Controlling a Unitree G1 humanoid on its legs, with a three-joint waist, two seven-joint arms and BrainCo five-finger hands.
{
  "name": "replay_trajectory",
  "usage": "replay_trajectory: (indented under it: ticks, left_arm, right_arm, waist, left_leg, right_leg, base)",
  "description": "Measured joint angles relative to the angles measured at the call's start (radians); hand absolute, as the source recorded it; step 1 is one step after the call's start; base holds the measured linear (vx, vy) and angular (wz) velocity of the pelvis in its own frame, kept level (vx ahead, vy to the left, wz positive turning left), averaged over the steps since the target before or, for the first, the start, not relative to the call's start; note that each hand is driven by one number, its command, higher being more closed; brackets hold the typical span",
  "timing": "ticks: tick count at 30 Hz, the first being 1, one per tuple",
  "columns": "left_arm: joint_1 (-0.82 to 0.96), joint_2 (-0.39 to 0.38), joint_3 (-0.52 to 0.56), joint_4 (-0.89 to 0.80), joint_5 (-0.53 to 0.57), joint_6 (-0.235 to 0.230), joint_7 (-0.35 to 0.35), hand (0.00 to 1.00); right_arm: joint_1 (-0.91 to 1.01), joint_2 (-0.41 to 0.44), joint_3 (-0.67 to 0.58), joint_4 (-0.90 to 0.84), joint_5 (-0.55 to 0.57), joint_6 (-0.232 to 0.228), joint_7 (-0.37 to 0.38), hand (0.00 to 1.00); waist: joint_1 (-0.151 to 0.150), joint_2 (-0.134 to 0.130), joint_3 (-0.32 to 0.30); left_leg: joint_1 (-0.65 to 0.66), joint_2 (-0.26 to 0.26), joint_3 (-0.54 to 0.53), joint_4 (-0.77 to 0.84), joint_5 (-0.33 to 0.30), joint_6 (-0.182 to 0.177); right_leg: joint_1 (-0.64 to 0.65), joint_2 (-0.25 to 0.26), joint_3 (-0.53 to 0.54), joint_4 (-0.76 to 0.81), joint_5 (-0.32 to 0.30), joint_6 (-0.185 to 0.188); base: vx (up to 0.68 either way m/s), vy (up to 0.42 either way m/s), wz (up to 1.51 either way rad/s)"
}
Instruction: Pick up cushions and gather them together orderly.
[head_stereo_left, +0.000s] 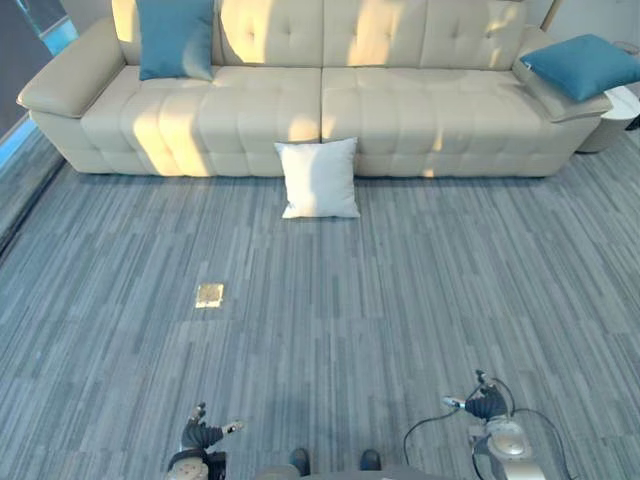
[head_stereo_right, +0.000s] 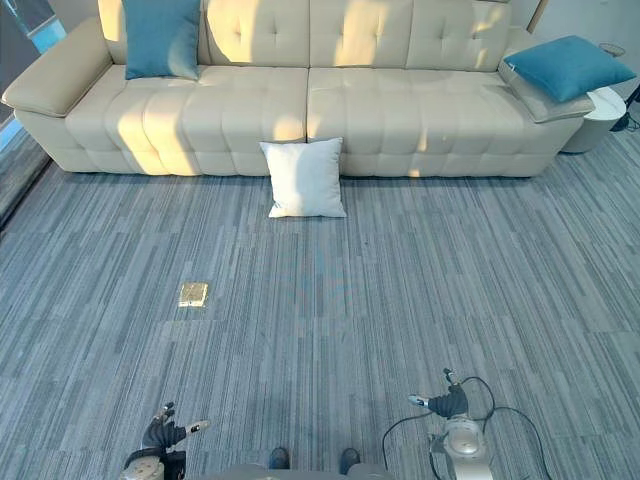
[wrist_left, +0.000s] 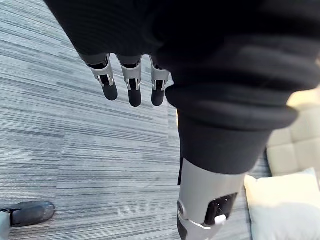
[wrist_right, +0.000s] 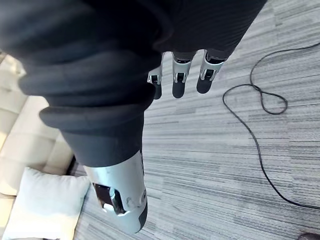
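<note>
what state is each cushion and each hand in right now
white cushion: on the carpet, upright, leaning against the sofa front
left teal cushion: on the seat, upright against the backrest
right teal cushion: lying on the right armrest
left hand: open, empty, over the carpet
right hand: open, empty, over the carpet
</note>
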Motion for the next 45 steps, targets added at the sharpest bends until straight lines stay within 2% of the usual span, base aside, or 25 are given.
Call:
replay_trajectory:
  ticks: [4,16,17,20,23,24,25,26,27,28,29,31,32,33,35,36,37,38,39,40,41,42,43,44,45]
  left_arm:
    - [0.020,0.000,-0.016,-0.005,0.000,0.000,-0.001,0.00]
    - [0.033,0.000,-0.034,-0.055,-0.011,0.005,-0.020,0.00]
    - [0.035,-0.001,-0.034,-0.075,-0.012,0.005,-0.019,0.00]
    - [0.032,-0.001,-0.030,-0.093,-0.021,0.006,-0.017,0.00]
    - [0.030,-0.003,-0.013,-0.121,-0.023,0.010,-0.015,0.00]
    - [0.029,-0.004,-0.004,-0.136,-0.023,0.011,-0.013,0.00]
    - [0.029,-0.003,0.002,-0.157,-0.023,0.011,-0.012,0.00]
    - [0.033,-0.003,0.006,-0.180,-0.023,0.012,0.004,0.00]
    - [0.040,0.000,0.008,-0.190,-0.023,0.012,0.008,0.00]
    - [0.040,0.006,0.008,-0.195,-0.023,0.012,0.009,0.00]
    - [0.035,0.026,0.008,-0.200,-0.035,0.014,0.026,0.00]
    - [0.020,0.033,0.006,-0.199,-0.052,0.015,0.031,0.00]
    - [0.000,0.034,0.005,-0.196,-0.059,0.015,0.031,0.00]
    - [-0.019,0.031,0.004,-0.194,-0.064,0.015,0.032,0.00]
    - [-0.031,0.026,-0.003,-0.187,-0.069,0.015,0.034,0.00]
    - [-0.034,0.018,-0.007,-0.182,-0.069,0.014,0.035,0.00]
    - [-0.044,-0.003,-0.007,-0.171,-0.069,0.012,0.035,0.00]
    - [-0.047,-0.006,-0.009,-0.169,-0.069,0.012,0.033,0.00]
    - [-0.050,-0.009,-0.019,-0.162,-0.069,0.012,0.026,0.00]
    - [-0.049,-0.019,-0.019,-0.155,-0.069,0.013,0.024,0.00]
    - [-0.037,-0.036,-0.016,-0.155,-0.069,0.013,0.023,0.00]
    - [-0.029,-0.043,-0.016,-0.157,-0.069,0.012,0.022,0.00]
    - [-0.019,-0.048,-0.016,-0.157,-0.069,0.010,0.021,0.00]
    - [-0.022,-0.048,-0.016,-0.158,-0.069,0.010,0.021,0.00]
    - [-0.028,-0.052,-0.016,-0.166,-0.069,0.011,0.019,0.00]
  right_arm:
    - [0.011,-0.014,0.001,-0.005,0.001,-0.006,-0.001,0.00]
    - [0.004,0.001,-0.004,0.042,0.060,0.011,-0.005,0.00]
    - [-0.007,0.007,-0.012,0.046,0.071,0.012,-0.007,0.00]
    - [-0.040,0.008,-0.012,0.058,0.094,0.014,-0.009,0.00]
    - [-0.073,0.017,-0.013,0.066,0.103,0.014,-0.022,0.00]
    - [-0.087,0.020,-0.016,0.067,0.104,0.014,-0.027,0.00]
    - [-0.101,0.024,-0.022,0.069,0.105,0.014,-0.027,0.00]
    - [-0.107,0.025,-0.022,0.075,0.106,0.016,-0.028,0.00]
    - [-0.107,0.030,-0.021,0.075,0.111,0.018,-0.028,0.00]
    - [-0.103,0.036,-0.019,0.075,0.116,0.019,-0.028,0.00]
    - [-0.086,0.047,-0.003,0.076,0.124,0.027,-0.026,0.00]
    - [-0.087,0.044,-0.003,0.075,0.125,0.033,-0.026,0.00]
    - [-0.086,0.042,-0.004,0.075,0.125,0.034,-0.027,0.00]
    - [-0.085,0.042,-0.005,0.075,0.126,0.035,-0.026,0.00]
    - [-0.079,0.041,-0.010,0.075,0.126,0.036,-0.027,0.00]
    - [-0.072,0.041,-0.014,0.072,0.126,0.036,-0.027,0.00]
    - [-0.063,0.039,-0.020,0.068,0.125,0.036,-0.026,0.00]
    - [-0.067,0.044,-0.025,0.061,0.126,0.037,-0.026,0.00]
    - [-0.071,0.048,-0.026,0.047,0.125,0.036,-0.025,0.00]
    - [-0.069,0.047,-0.025,0.032,0.125,0.036,-0.025,0.00]
    - [-0.061,0.046,-0.015,0.024,0.125,0.034,-0.025,0.00]
    - [-0.056,0.045,-0.006,0.015,0.125,0.034,-0.025,0.00]
    - [-0.055,0.063,-0.004,-0.023,0.128,0.031,-0.027,0.00]
    - [-0.057,0.072,-0.006,-0.042,0.133,0.030,-0.028,0.00]
    - [-0.061,0.085,-0.005,-0.071,0.134,0.022,-0.029,0.00]
  waist:
    - [-0.020,0.003,-0.001]
    - [-0.021,0.018,-0.012]
    - [-0.021,0.018,-0.012]
    - [-0.019,0.017,-0.008]
    - [0.007,0.015,0.001]
    - [0.007,0.017,0.008]
    - [0.008,0.019,0.020]
    - [0.011,0.021,0.041]
    - [0.012,0.022,0.046]
    - [0.009,0.022,0.055]
    - [0.009,0.016,0.071]
    - [0.003,0.007,0.086]
    - [-0.001,0.011,0.100]
    - [-0.019,0.004,0.112]
    - [-0.035,-0.001,0.112]
    - [-0.058,0.004,0.110]
    - [-0.062,0.021,0.106]
    - [-0.058,0.031,0.107]
    - [-0.054,0.036,0.108]
    - [-0.056,0.043,0.112]
    - [-0.053,0.052,0.119]
    - [-0.046,0.052,0.123]
    - [-0.031,0.059,0.127]
    - [-0.019,0.057,0.130]
    - [0.005,0.041,0.138]
  left_leg:
    - [0.000,0.000,0.000,0.000,-0.001,0.002]
    - [-0.032,0.002,0.013,0.010,-0.006,0.012]
    - [-0.062,0.003,0.015,0.043,-0.019,0.024]
    - [-0.116,0.008,0.019,0.122,-0.062,0.027]
    - [-0.157,0.017,0.036,0.202,-0.116,0.036]
    - [-0.177,0.020,0.037,0.234,-0.136,0.042]
    - [-0.199,0.019,0.038,0.269,-0.164,0.051]
    - [-0.198,0.014,0.041,0.315,-0.216,0.061]
    - [-0.188,0.007,0.036,0.323,-0.240,0.077]
    - [-0.170,-0.001,0.025,0.323,-0.250,0.090]
    - [-0.126,-0.007,0.019,0.324,-0.275,0.110]
    - [-0.080,-0.006,0.002,0.300,-0.280,0.110]
    - [-0.049,-0.005,-0.012,0.269,-0.279,0.107]
    - [-0.007,-0.005,-0.038,0.226,-0.273,0.098]
    - [0.043,-0.007,-0.073,0.170,-0.273,0.082]
    - [0.077,0.003,-0.108,0.153,-0.287,0.057]
    - [0.089,0.031,-0.127,0.164,-0.292,0.029]
    - [0.081,0.040,-0.131,0.181,-0.280,0.007]
    - [0.063,0.037,-0.129,0.234,-0.236,-0.065]
    - [0.041,0.034,-0.116,0.327,-0.191,-0.111]
    - [-0.028,0.045,-0.086,0.558,-0.106,-0.116]
    - [-0.072,0.068,-0.067,0.694,-0.048,-0.125]
    - [-0.188,0.143,0.012,0.974,-0.108,-0.050]
    - [-0.236,0.165,0.042,1.042,-0.130,-0.022]
    - [-0.336,0.195,0.100,1.102,-0.158,0.022]
  right_leg:
    - [-0.003,0.000,-0.002,0.005,-0.001,0.000]
    - [-0.043,0.002,0.005,0.010,0.002,-0.003]
    - [-0.052,0.002,0.007,0.010,0.005,-0.003]
    - [-0.071,0.001,0.012,0.011,0.010,0.003]
    - [-0.093,0.003,0.032,0.029,0.004,0.010]
    - [-0.109,0.003,0.031,0.054,-0.010,0.027]
    - [-0.142,-0.002,0.032,0.119,-0.044,0.037]
    - [-0.194,-0.014,0.027,0.273,-0.105,0.072]
    - [-0.249,-0.027,0.013,0.415,-0.122,0.082]
    - [-0.312,-0.039,-0.007,0.564,-0.123,0.079]
    - [-0.419,-0.051,-0.037,0.719,-0.165,0.056]
    - [-0.467,-0.044,-0.104,0.617,-0.166,0.046]
    - [-0.488,-0.029,-0.119,0.509,-0.150,0.037]
    - [-0.497,-0.015,-0.131,0.381,-0.098,0.033]
    - [-0.507,0.003,-0.135,0.262,-0.023,0.010]
    - [-0.512,0.004,-0.128,0.278,0.068,-0.034]
    - [-0.519,0.010,-0.151,0.337,0.080,-0.073]
    - [-0.522,0.006,-0.165,0.363,0.054,-0.086]
    - [-0.515,-0.007,-0.174,0.399,0.011,-0.094]
    - [-0.478,-0.011,-0.192,0.400,-0.015,-0.092]
    - [-0.373,-0.006,-0.204,0.351,-0.043,-0.091]
    - [-0.315,0.000,-0.205,0.315,-0.051,-0.090]
    - [-0.195,0.025,-0.202,0.245,-0.066,-0.103]
    - [-0.154,0.027,-0.196,0.222,-0.073,-0.110]
    - [-0.097,0.025,-0.181,0.176,-0.074,-0.110]
  base:
    - [-0.05,-0.014,0.01]
    - [-0.03,-0.007,-0.03]
    - [0.04,0.000,-0.04]
    - [0.05,0.015,-0.07]
    - [0.03,0.051,-0.22]
    - [0.00,0.063,-0.08]
    - [0.00,0.121,-0.05]
    - [0.01,0.160,-0.06]
    - [0.04,0.153,-0.01]
    - [0.23,0.140,0.12]
    - [0.33,0.119,0.20]
    - [0.39,0.079,0.24]
    - [0.40,0.016,0.53]
    - [0.43,-0.004,0.63]
    - [0.50,-0.066,0.74]
    - [0.73,-0.137,0.85]
    - [0.64,-0.137,0.69]
    - [0.65,-0.162,0.43]
    - [0.64,-0.156,0.33]
    - [0.77,-0.195,0.41]
    - [0.65,-0.145,0.30]
    - [0.65,-0.110,0.18]
    - [0.60,-0.063,0.01]
    - [0.66,-0.057,-0.15]
    - [0.51,-0.030,-0.19]
